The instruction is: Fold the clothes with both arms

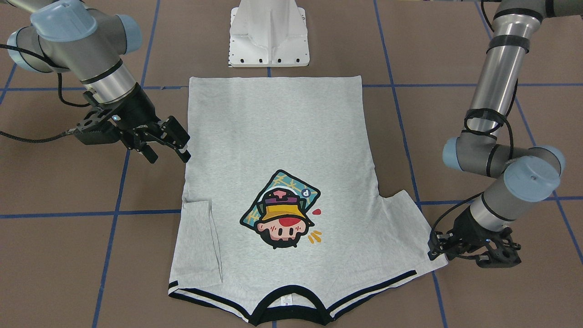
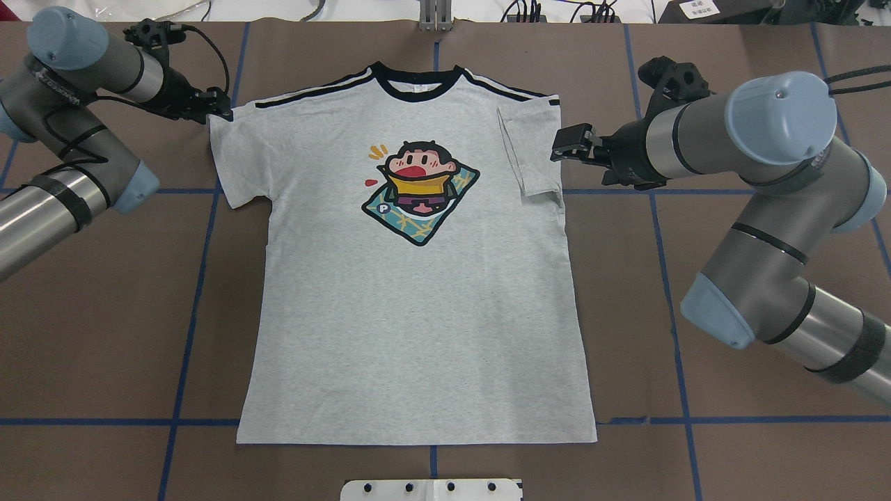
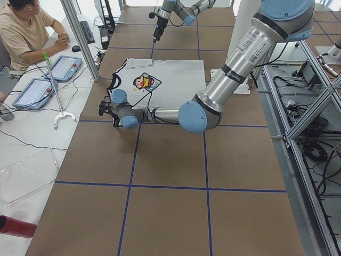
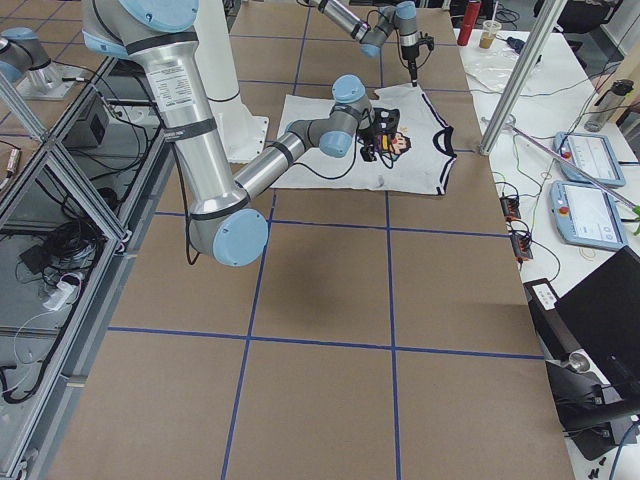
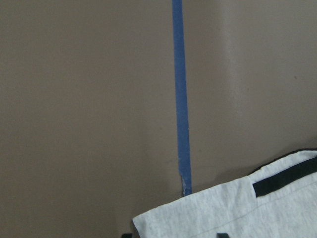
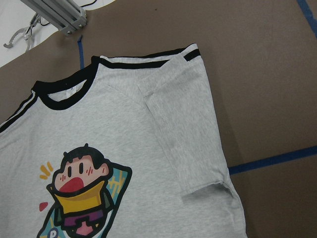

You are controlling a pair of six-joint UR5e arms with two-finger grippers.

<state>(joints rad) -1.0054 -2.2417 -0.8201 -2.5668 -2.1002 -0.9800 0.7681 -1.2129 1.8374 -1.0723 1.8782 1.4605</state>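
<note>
The grey T-shirt (image 2: pixel 418 292) lies flat and print-up on the brown table, its black collar (image 1: pixel 289 310) on the side away from the robot. The sleeve on my right side (image 2: pixel 532 153) (image 6: pixel 183 134) is folded in over the body. The other sleeve (image 1: pixel 405 228) lies spread out. My left gripper (image 1: pixel 436 252) (image 2: pixel 219 108) sits low at that sleeve's outer corner (image 5: pixel 237 213). Its fingertips stand apart at either side of the corner, so it is open. My right gripper (image 1: pixel 169 157) (image 2: pixel 557 144) hovers open and empty just outside the folded sleeve's edge.
The white pedestal base (image 1: pixel 268 36) stands at the shirt's hem side. Blue tape lines (image 2: pixel 195 292) cross the table. In the exterior left view a person (image 3: pixel 26 32) sits at a side bench with tablets (image 3: pixel 64 66), beyond an aluminium post (image 3: pixel 80 37).
</note>
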